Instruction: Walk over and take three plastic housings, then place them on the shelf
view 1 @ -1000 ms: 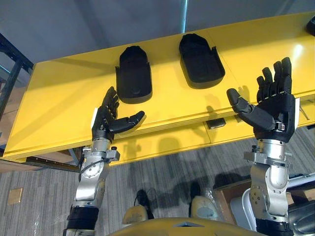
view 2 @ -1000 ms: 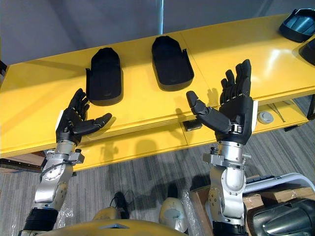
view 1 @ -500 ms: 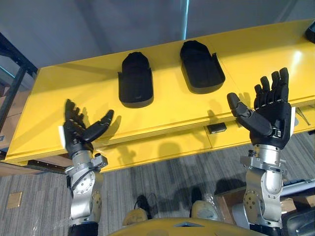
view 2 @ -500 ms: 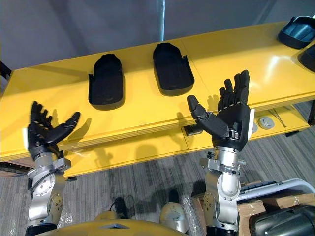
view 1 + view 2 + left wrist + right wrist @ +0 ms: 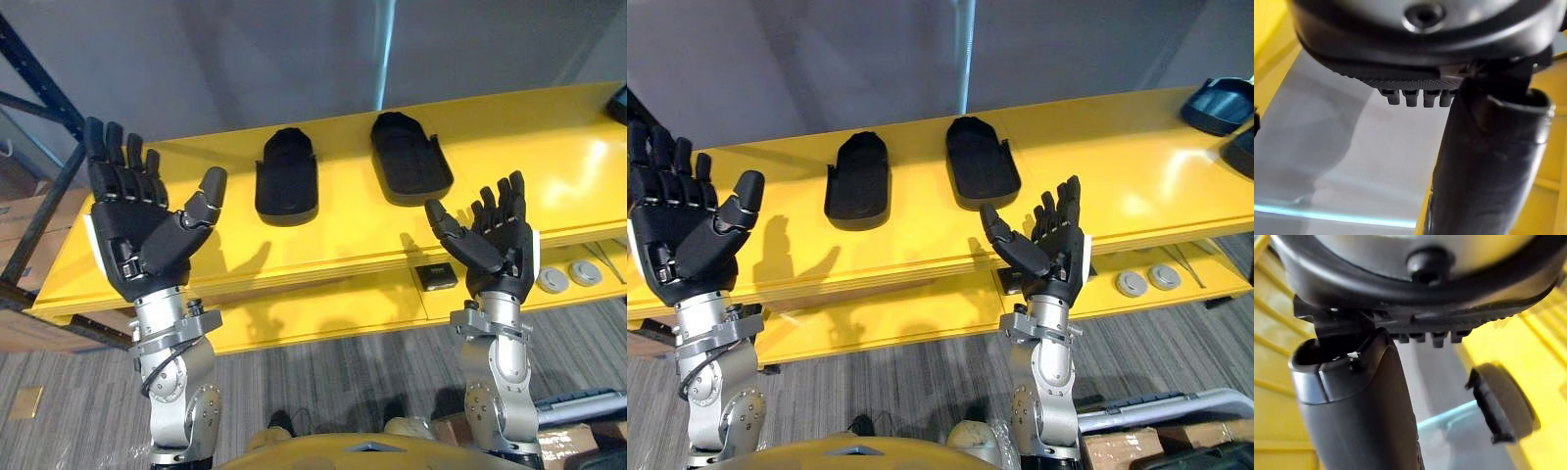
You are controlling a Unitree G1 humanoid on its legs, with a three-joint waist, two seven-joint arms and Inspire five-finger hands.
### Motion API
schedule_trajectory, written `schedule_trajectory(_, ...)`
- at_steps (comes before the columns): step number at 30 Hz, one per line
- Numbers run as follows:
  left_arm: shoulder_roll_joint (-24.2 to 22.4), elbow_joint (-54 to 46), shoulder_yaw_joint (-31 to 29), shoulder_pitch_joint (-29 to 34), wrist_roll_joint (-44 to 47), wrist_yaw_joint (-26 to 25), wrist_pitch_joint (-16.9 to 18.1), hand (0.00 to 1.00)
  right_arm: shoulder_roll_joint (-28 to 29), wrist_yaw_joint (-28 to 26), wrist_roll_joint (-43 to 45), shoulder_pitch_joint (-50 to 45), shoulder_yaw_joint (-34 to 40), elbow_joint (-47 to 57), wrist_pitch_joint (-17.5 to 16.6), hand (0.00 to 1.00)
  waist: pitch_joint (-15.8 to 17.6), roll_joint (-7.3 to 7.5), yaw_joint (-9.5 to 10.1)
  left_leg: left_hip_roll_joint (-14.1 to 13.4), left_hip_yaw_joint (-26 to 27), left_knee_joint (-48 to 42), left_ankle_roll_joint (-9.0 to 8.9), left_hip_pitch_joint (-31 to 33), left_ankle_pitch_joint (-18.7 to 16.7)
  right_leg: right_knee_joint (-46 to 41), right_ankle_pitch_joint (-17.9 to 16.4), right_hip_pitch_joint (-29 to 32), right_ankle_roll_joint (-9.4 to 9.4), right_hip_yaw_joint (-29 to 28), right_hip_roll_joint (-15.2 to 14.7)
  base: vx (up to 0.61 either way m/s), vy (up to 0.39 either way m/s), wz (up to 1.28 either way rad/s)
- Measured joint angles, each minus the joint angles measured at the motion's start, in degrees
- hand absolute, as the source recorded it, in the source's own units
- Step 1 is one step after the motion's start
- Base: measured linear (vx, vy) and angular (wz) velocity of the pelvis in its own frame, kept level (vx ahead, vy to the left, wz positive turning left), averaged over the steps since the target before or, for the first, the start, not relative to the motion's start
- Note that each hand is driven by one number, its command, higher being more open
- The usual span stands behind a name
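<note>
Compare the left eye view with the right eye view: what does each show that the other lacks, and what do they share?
Left eye view: a dark rack post beside the yellow table's left end. Right eye view: a third housing at the table's far right. Both: the left housing and middle housing lying apart on the table, with the left hand and right hand open and empty before it.

My left hand (image 5: 137, 233) is raised high on my left side, palm turned toward me, fingers straight and spread, thumb angled outward. My right hand (image 5: 498, 247) is held lower on my right, palm likewise toward me, fingers straight, thumb out. My left forearm (image 5: 178, 377) and right forearm (image 5: 495, 377) reach forward.
</note>
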State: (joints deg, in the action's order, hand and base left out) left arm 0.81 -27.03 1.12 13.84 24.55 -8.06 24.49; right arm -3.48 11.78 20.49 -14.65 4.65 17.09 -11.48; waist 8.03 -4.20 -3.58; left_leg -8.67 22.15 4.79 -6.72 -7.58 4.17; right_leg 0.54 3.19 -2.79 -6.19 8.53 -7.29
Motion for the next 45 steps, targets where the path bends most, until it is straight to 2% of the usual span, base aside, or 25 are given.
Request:
schedule_trajectory(3, 1.2, 0.3, 2.6, 0.0, 0.9, 0.4, -1.0, 1.00, 1.8, 0.9, 0.1, -4.9, 4.7, -0.2, -0.1, 1.00, -0.3, 0.56, -1.94, 0.0, 3.3, 0.0, -0.16, -1.1, -0.8, 0.1, 0.5, 1.1, -0.20, -3.5, 0.4, 0.03, 0.037, -0.61)
schedule_trajectory(8, 3.7, 3.7, 6.1, -1.9, 2.9, 0.9, -1.3, 1.00, 4.0, 1.3, 0.6, -13.4, 10.6, -0.3, -2.0, 1.00, -0.5, 1.27, -6.80, -0.2, 8.9, 0.0, -0.83, -2.1, -2.0, 0.8, 1.6, 3.3, -0.15, -8.9, 1.5, 0.04, 0.017, -0.52)
schedule_trajectory(13, 3.7, 4.1, 7.8, -3.5, 1.9, -0.7, -1.3, 1.00, 3.9, 0.1, 0.3, -15.5, 10.4, 0.1, -3.1, 1.00, -0.5, 1.39, -8.30, -1.5, 12.9, -4.2, -1.12, -0.5, -5.3, 0.9, 2.1, 5.9, -0.09, -12.9, 2.6, 0.02, -0.021, -0.48)
schedule_trajectory(14, 3.7, 4.1, 8.0, -4.2, 1.9, -1.3, -1.2, 1.00, 3.7, -0.1, -0.2, -15.2, 10.4, 0.1, -3.3, 1.00, -0.5, 1.32, -8.23, -2.3, 11.9, -8.0, -0.74, 1.4, -7.1, 0.8, 2.3, 6.8, 0.21, -13.6, 2.7, 0.01, -0.043, -0.31)
schedule_trajectory(16, 3.7, 4.0, 7.1, -5.1, 1.9, -2.4, -0.6, 1.00, 2.7, -0.1, -2.7, -12.8, 10.1, 0.1, -3.4, 1.00, 0.0, 0.96, -6.79, -3.2, 3.2, -15.7, 2.21, 5.3, -11.2, 0.7, 3.0, 8.2, 0.71, -16.4, 3.6, 0.00, -0.032, -0.72)
schedule_trajectory(17, 3.6, 3.9, 5.8, -4.9, 1.9, -4.0, -0.4, 1.00, 0.8, 0.0, -4.5, -9.8, 9.1, 0.0, -3.5, 1.00, 1.3, 0.51, -5.19, -3.3, -4.2, -20.7, 3.27, 6.6, -14.2, 0.6, 3.0, 8.1, 1.18, -19.5, 4.6, -0.03, 0.024, -1.04)
schedule_trajectory(18, 3.6, 3.9, 5.2, -4.8, 1.9, -4.7, -0.4, 1.00, -0.5, -0.1, -4.5, -8.4, 8.4, 0.0, -3.7, 1.00, 1.8, 0.14, -4.36, -3.0, -8.2, -22.8, 3.34, 7.0, -16.4, 0.5, 3.0, 8.1, 1.22, -20.7, 5.0, -0.08, 0.181, -1.58)
schedule_trajectory(19, 3.7, 3.5, 4.3, -3.7, 0.5, -6.9, -0.4, 1.00, -3.9, -0.2, -4.5, -4.6, 6.9, -0.3, -3.9, 1.00, 2.6, -1.54, -2.55, -1.8, -16.2, -25.5, 3.51, 7.0, -20.5, -0.2, 3.1, 8.5, 1.15, -24.0, 6.5, -0.09, 0.217, -1.22)
schedule_trajectory(21, 3.7, 1.7, 2.8, -2.5, -0.1, -6.3, -0.4, 1.00, -5.7, -0.2, -4.6, -1.8, 5.7, -1.1, -4.0, 1.00, 2.3, -3.16, -2.30, -0.9, -20.2, -25.5, 2.58, 7.2, -22.4, -2.5, 2.6, 10.6, 0.65, -25.2, 7.4, -0.06, 0.172, -0.69)
schedule_trajectory(23, 4.3, -1.3, -0.1, -2.7, 0.2, -1.3, 0.3, 1.00, -5.7, 0.5, -9.1, -0.6, 5.7, -3.0, -3.0, 1.00, 4.2, -1.16, -1.94, 1.0, -20.3, -24.8, 2.00, 7.1, -22.7, -6.6, 1.6, 13.0, -0.51, -25.5, 6.2, -0.06, 0.139, -0.04)
schedule_trajectory(26, 7.5, -2.9, -3.4, -2.9, 3.3, 4.0, 1.4, 1.00, -5.7, -0.5, -11.1, -3.9, 5.8, -4.2, -0.4, 1.00, 4.7, 0.14, -1.26, 2.4, -20.1, -24.6, 1.77, 6.2, -22.5, -9.8, 1.3, 14.0, -0.59, -24.8, 5.4, -0.07, 0.102, -0.04)
schedule_trajectory(29, 9.1, -3.6, -4.3, -4.2, 4.4, 5.3, 1.8, 1.00, -4.5, -1.9, -10.6, -7.7, 7.8, -4.4, -0.3, 1.00, 5.2, 0.91, -1.78, 3.5, -18.3, -24.5, 2.67, 4.0, -23.1, -11.5, 1.5, 13.8, -0.88, -26.0, 5.1, -0.06, 0.081, -0.40)
schedule_trajectory(31, 9.2, -6.2, -4.1, -4.3, 4.0, 5.8, 1.9, 1.00, -1.8, -3.9, -7.6, -8.8, 10.0, -4.4, -1.2, 1.00, 6.3, 2.76, -2.74, 4.5, -16.5, -25.4, 3.52, 3.2, -23.8, -10.8, 2.2, 13.2, -1.95, -25.8, 4.1, -0.12, 0.075, -0.56)
schedule_trajectory(32, 9.2, -6.9, -4.1, -4.4, 4.0, 5.9, 1.9, 1.00, -0.5, -4.7, -5.8, -9.2, 10.7, -4.3, -1.9, 1.00, 6.8, 3.56, -3.00, 4.9, -15.6, -26.4, 3.88, 3.1, -24.2, -9.9, 2.8, 13.0, -2.47, -25.1, 3.6, -0.16, 0.040, -0.64)
schedule_trajectory(33, 9.3, -7.3, -4.3, -4.7, 4.0, 6.5, 1.8, 1.00, 1.0, -5.9, -3.7, -9.1, 10.9, -4.0, -2.4, 1.00, 7.4, 4.43, -3.72, 5.2, -14.6, -28.2, 4.51, 3.9, -24.4, -8.0, 6.4, 12.9, -2.35, -25.5, 3.7, -0.28, 0.017, -0.81)
schedule_trajectory(34, 9.2, -7.2, -5.1, -4.8, 4.0, 6.9, 1.5, 1.00, 1.2, -6.3, -3.1, -8.3, 10.4, -3.9, -2.8, 1.00, 7.3, 4.13, -3.61, 3.9, -13.7, -28.8, 4.87, 5.1, -24.2, -3.6, 12.3, 12.9, -2.57, -24.9, 4.4, -0.37, -0.020, -1.18)
schedule_trajectory(35, 9.1, -6.7, -6.6, -5.5, 4.0, 7.9, 0.9, 1.00, 1.3, -6.3, -3.3, -6.4, 9.1, -3.9, -3.1, 1.00, 8.1, 2.73, -2.79, 1.9, -10.8, -28.9, 4.92, 6.4, -23.4, -7.5, 11.3, 14.9, 0.26, -19.9, 4.8, -0.38, -0.041, -1.00)
schedule_trajectory(36, 9.0, -5.8, -6.7, -6.0, 4.4, 8.5, -0.1, 1.00, 1.1, -5.7, -3.6, -4.7, 7.4, -4.3, -3.1, 1.00, 7.8, 2.69, -2.65, 0.6, -10.0, -28.7, 4.96, 7.1, -22.1, -21.8, 0.8, 17.7, 4.54, -14.4, 3.8, -0.26, -0.032, -0.73)
schedule_trajectory(37, 8.8, -5.4, -6.7, -5.9, 4.9, 9.1, -0.4, 1.00, 0.8, -5.1, -4.3, -3.5, 6.2, -5.1, -3.2, 1.00, 8.1, 2.18, -2.40, -0.2, -9.8, -28.5, 4.71, 7.1, -21.5, -27.5, -2.5, 18.0, 5.19, -12.3, 3.0, -0.19, -0.023, -0.31)
schedule_trajectory(38, 8.2, -4.5, -6.6, -5.8, 8.0, 10.7, -1.3, 1.00, 0.3, -3.7, -4.6, -0.9, 3.6, -7.8, -4.0, 1.00, 8.2, 1.49, -1.62, -1.8, -9.4, -28.1, 4.13, 6.9, -20.5, -34.8, -5.9, 16.9, 5.77, -9.6, 0.2, -0.12, -0.050, -0.31)
schedule_trajectory(39, 7.8, -4.4, -6.5, -5.7, 9.9, 11.3, -1.5, 1.00, 0.0, -3.1, -4.9, 0.5, 2.0, -9.3, -4.1, 1.00, 8.1, 1.52, -1.06, -2.6, -9.1, -28.0, 3.60, 7.0, -20.1, -37.0, -6.7, 16.0, 5.96, -8.6, -1.6, -0.15, -0.141, -0.48)
schedule_trajectory(41, 5.7, -4.2, -6.4, -4.7, 17.3, 13.0, -2.2, 1.00, -0.1, -1.1, -8.5, 4.6, -3.8, -14.9, -4.2, 1.00, 8.0, 1.52, 1.94, -6.2, -8.0, -27.3, 1.67, 7.3, -18.8, -38.2, -7.0, 11.3, 6.18, -7.7, -8.6, -0.14, -0.332, -0.62)
schedule_trajectory(42, 5.1, -3.8, -6.0, -4.0, 20.6, 13.9, -3.1, 1.00, 0.5, -0.7, -9.1, 5.1, -5.8, -16.2, -4.1, 1.00, 7.9, 1.74, 3.28, -7.6, -7.9, -26.8, -0.06, 7.4, -17.9, -37.1, -6.4, 9.5, 5.36, -7.2, -12.5, -0.10, -0.335, -0.53)
schedule_trajectory(43, 4.8, -3.7, -5.7, -3.5, 22.1, 14.0, -4.0, 1.00, 1.0, -0.4, -9.3, 5.0, -6.5, -16.5, -4.1, 1.00, 7.5, 2.28, 3.78, -8.4, -7.5, -26.5, -1.01, 7.5, -17.4, -36.2, -5.9, 9.0, 4.84, -7.2, -13.8, -0.07, -0.500, -0.47)
schedule_trajectory(45, 4.7, -2.3, -3.9, -1.7, 25.3, 14.8, -5.8, 1.00, 2.4, 0.0, -11.2, 4.2, -7.8, -16.7, -3.9, 1.00, 6.6, 2.89, 3.66, -11.6, -7.1, -26.5, -5.01, 8.1, -15.2, -30.4, -3.7, 6.8, 1.14, -6.8, -15.5, -0.02, -0.510, -0.37)
